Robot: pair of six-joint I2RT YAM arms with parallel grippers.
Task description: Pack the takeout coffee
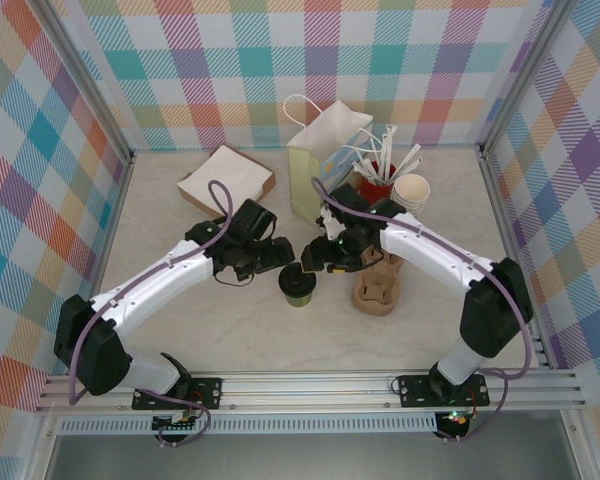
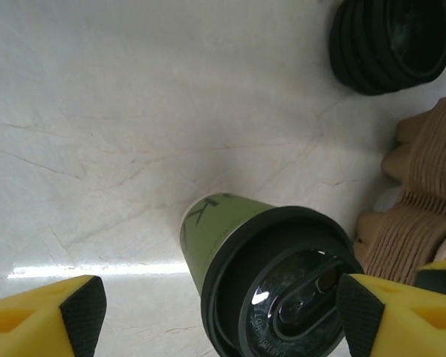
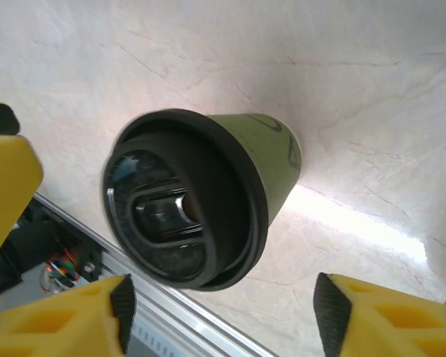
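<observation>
so the takeout coffee (image 1: 298,287) was standing upright on the table (image 1: 230,330), black lid (image 1: 298,280) on, roughly dead centre and a bit toward the 6 o'clock edge in the top view. Both arms were leaning in over it: the left hand (image 1: 278,262) sat at about 10 o'clock from the cup and the right hand (image 1: 315,262) at about 1 o'clock. On the left wrist cam the left hand (image 2: 221,316) was spread wide, with one pad way off at 9 o'clock from the lid and the other right next to the lid's rim at 3 o'clock; honestly couldn't tell if that one was touching. Olive side of the cup and the marble-looking top were clear to see there. Right wrist cam was the same deal: the right hand (image 3: 227,312) had its fingers apart and the cup (image 3: 193,193) sat above the gap in that picture, nothing clamped. So neither hand was gripping anything. The brown pulp cup carrier (image 1: 378,290) was at 3 o'clock from the coffee, near but not touching, and the coffee wasn't in any of its holes. A stack of black lids (image 2: 392,41) showed at 1 o'clock from the cup on the left wrist cam. Further back at 12 o'clock stood a white paper bag (image 1: 325,160), with the red cup of straws (image 1: 378,182) just beside it
</observation>
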